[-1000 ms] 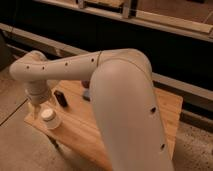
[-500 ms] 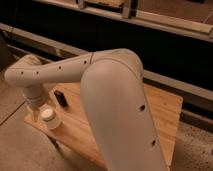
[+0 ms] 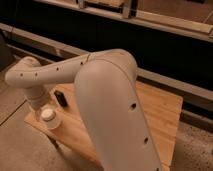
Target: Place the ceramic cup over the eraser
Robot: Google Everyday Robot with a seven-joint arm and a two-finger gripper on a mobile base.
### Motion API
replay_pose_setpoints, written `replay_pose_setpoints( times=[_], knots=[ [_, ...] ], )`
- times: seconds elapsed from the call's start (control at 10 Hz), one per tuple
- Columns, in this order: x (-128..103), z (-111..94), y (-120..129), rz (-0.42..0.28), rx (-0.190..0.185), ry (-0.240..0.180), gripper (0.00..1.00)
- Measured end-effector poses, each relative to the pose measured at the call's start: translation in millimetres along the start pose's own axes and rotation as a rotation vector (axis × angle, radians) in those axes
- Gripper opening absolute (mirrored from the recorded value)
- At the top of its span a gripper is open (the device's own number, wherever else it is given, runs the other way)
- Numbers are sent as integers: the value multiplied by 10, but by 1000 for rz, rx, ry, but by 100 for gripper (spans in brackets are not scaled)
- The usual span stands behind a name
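Note:
The white ceramic cup (image 3: pixel 48 116) shows its round ringed end near the front left corner of the wooden table (image 3: pixel 160 112). The eraser (image 3: pixel 60 98) is a small black block standing on the table just behind and to the right of the cup, apart from it. My gripper (image 3: pixel 40 106) is at the end of the white forearm, pointing straight down, well above the table.
My large white arm (image 3: pixel 110 105) crosses the middle of the view and hides much of the table top. A dark wall with a light ledge (image 3: pixel 165 22) runs behind the table. Grey floor (image 3: pixel 20 150) lies in front and to the left.
The upper arm and elbow have swung left and nearer the camera, covering less of the table's right side. The cup and the eraser have not moved.

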Motion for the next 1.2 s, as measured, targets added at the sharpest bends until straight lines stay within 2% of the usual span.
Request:
replay_pose_setpoints(
  times=[0.3,0.6,0.8,0.9,1.0,1.2],
  knots=[
    [0,50,16,9,0,13,63],
    [1,72,27,13,-6,15,38],
    [13,80,31,19,-14,19,13],
    [13,84,36,20,-16,20,6],
    [14,86,40,19,-18,22,1],
    [-13,41,55,5,-16,6,0]
  ],
)
